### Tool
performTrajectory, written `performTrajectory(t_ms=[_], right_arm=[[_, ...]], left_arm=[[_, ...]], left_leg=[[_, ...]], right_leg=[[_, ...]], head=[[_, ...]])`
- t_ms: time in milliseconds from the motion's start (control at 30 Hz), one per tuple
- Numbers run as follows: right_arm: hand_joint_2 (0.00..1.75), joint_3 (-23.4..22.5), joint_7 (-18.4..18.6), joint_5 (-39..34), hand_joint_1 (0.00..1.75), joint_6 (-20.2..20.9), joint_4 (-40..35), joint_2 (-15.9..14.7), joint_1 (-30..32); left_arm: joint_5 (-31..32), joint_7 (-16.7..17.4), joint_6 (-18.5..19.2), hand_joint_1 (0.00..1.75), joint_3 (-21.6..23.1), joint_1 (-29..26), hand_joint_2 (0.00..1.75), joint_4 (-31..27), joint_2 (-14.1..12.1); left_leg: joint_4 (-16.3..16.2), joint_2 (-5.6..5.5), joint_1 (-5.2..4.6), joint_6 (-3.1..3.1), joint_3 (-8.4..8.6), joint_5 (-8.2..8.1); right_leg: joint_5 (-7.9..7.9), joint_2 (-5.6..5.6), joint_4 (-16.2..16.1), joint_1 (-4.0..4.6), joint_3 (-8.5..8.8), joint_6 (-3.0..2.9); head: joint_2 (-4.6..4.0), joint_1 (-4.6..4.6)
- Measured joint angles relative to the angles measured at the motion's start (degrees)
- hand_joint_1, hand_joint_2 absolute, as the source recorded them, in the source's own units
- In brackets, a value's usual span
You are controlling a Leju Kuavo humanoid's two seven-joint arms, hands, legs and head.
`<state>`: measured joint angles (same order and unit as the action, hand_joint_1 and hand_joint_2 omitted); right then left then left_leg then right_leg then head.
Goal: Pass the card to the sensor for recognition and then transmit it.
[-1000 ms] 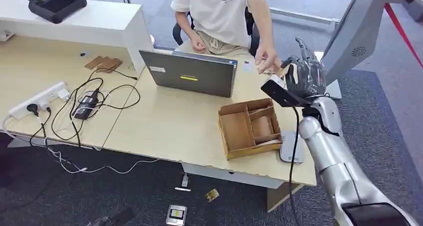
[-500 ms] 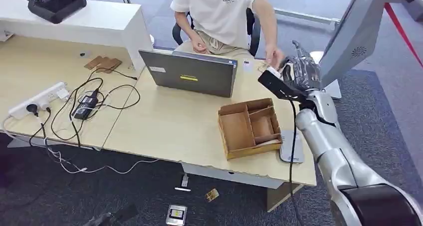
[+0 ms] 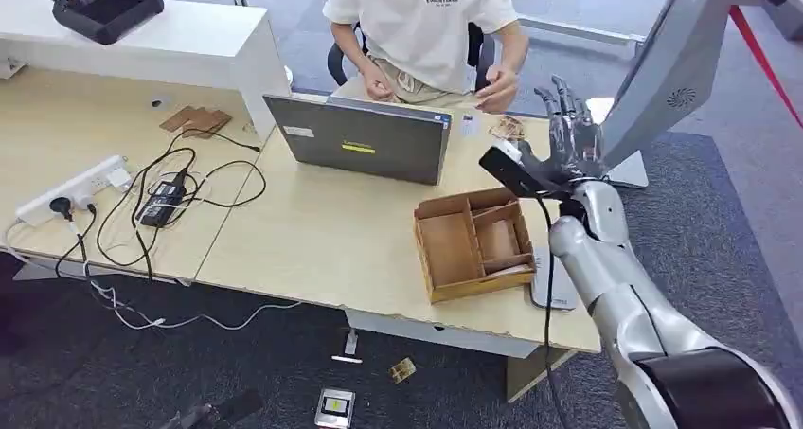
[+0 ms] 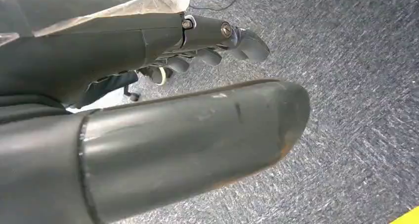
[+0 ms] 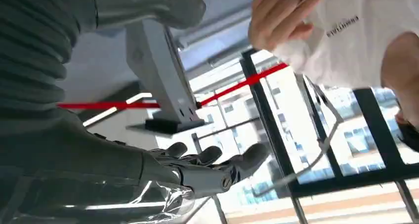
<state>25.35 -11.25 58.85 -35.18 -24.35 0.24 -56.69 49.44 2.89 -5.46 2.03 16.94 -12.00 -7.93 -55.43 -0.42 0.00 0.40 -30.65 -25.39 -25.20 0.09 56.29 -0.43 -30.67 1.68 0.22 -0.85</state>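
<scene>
Cables and a power strip [image 3: 71, 187] lie at the far left of the desk [image 3: 312, 240]. Next comes a grey laptop [image 3: 360, 140], its lid toward me. Just past the laptop's right corner a small white card [image 3: 469, 123] lies flat on the desk. It is too small for me to tell its long axis or which way it points, or whether it is the card I handle. Above it the seated person's hand [image 3: 497, 93] is curled in front of the white shirt; I cannot tell whether it holds anything. Nearer to me sits a cardboard tray [image 3: 431, 282] with dividers, and a flat grey pad [image 3: 559, 287] lies against its right side.

My right hand [image 3: 568, 131] is raised beyond the tray, palm down, fingers spread and pointing away from me, with nothing in it. Its wrist view shows what the head view cannot: the open palm from the side, fingers [image 5: 217, 157] stretched out bare, with the person's hand [image 5: 281, 16] well apart from them.

My left hand [image 4: 197, 41] hangs over grey carpet [image 4: 356, 110] and holds nothing. Its fingers are open, apart from the thumb
</scene>
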Motion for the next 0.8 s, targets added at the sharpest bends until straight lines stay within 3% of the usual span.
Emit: performTrajectory(t_ms=[33,133,233,333,533,800], right_arm=[[0.00,0.0,-0.4,1.9,0.00,-2.1,-0.1,0.0,0.0],[0.00,0.0,-0.6,10.0,0.00,-3.1,-2.7,-0.6,0.2],[0.00,-1.4,-3.3,20.1,0.00,-3.2,-8.2,-2.2,1.2],[0.00,-3.6,-5.1,27.0,0.00,-3.2,-16.0,-5.2,3.0],[0.00,-9.5,-7.1,27.1,0.00,-3.2,-26.8,-13.9,2.7],[0.00,-19.3,-10.4,26.0,0.00,-3.2,-32.2,-23.2,0.7]], left_arm=[[0.0,0.0,-0.1,0.00,0.0,0.0,0.00,0.0,0.0],[-0.3,0.0,-0.2,0.00,0.0,-0.2,0.00,0.0,0.1],[-0.7,-0.4,-0.6,0.00,0.0,-0.7,0.00,0.0,0.1],[-1.5,-1.2,-0.8,0.00,0.0,-1.4,0.00,0.0,0.0],[-4.0,-2.4,-2.6,0.00,-0.7,-3.7,0.00,0.1,-0.8],[-7.3,-3.3,-5.8,0.00,-2.7,-6.7,0.00,0.2,-1.1]], left_leg=[[0.0,0.00,0.00,0.00,0.00,0.00],[0.0,0.00,0.00,0.00,0.01,0.00],[0.0,0.00,0.00,0.00,0.05,0.00],[0.0,-0.09,0.00,0.00,0.01,0.00],[-0.1,0.02,-0.07,0.04,-0.01,-0.03],[0.0,0.02,-0.10,0.06,-0.04,-0.03]], right_leg=[[0.00,0.00,0.0,0.00,0.00,0.00],[0.01,0.00,0.0,0.00,0.00,0.01],[0.01,0.00,0.0,0.00,0.01,0.01],[0.01,-0.03,0.0,-0.01,0.00,0.01],[0.05,0.04,-0.1,-0.08,-0.03,0.08],[0.08,0.05,-0.1,-0.11,-0.04,0.12]], head=[[0.00,0.00],[0.00,0.00],[0.00,0.00],[0.00,0.00],[0.00,0.00],[0.00,0.00]])
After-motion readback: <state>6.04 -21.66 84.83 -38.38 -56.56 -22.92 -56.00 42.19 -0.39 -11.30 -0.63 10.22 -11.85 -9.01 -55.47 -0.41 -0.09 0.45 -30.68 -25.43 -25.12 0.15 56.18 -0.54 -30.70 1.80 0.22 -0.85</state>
